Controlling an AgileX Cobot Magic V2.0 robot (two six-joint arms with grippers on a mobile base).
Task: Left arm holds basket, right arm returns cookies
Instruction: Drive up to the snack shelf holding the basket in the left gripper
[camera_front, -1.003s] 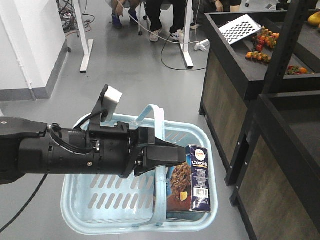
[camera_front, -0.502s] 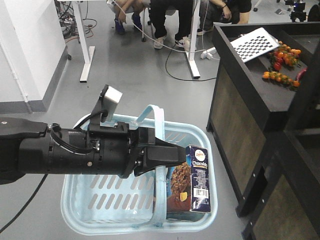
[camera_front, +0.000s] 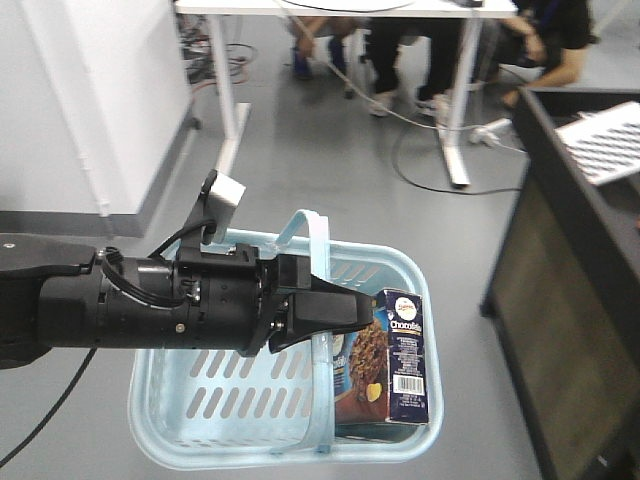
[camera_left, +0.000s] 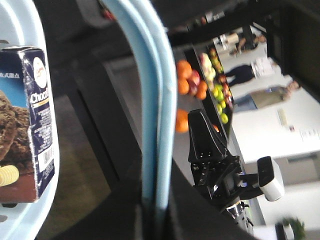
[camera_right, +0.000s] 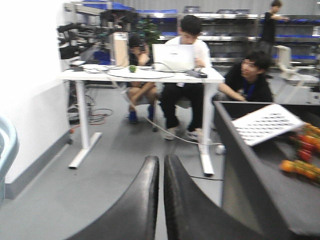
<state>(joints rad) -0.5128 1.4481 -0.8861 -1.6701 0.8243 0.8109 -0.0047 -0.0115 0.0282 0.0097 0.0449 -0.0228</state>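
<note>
Against the basket (camera_front: 137, 400) edge stand cookies (camera_front: 395, 360); left tool (camera_front: 355, 310) grips the handle (camera_front: 318, 240), right tool (camera_right: 161, 165) closed.

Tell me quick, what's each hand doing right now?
Left hand: closed on the basket handle.
Right hand: closed, holding nothing.

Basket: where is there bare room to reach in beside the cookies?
Bare: the half of the basket left of its hoop handle, out to the left wall, though the left arm overhangs it. Crowded: right of the handle, where the cookies stand in the front right corner and the left tool clamps the handle beside them.
</note>
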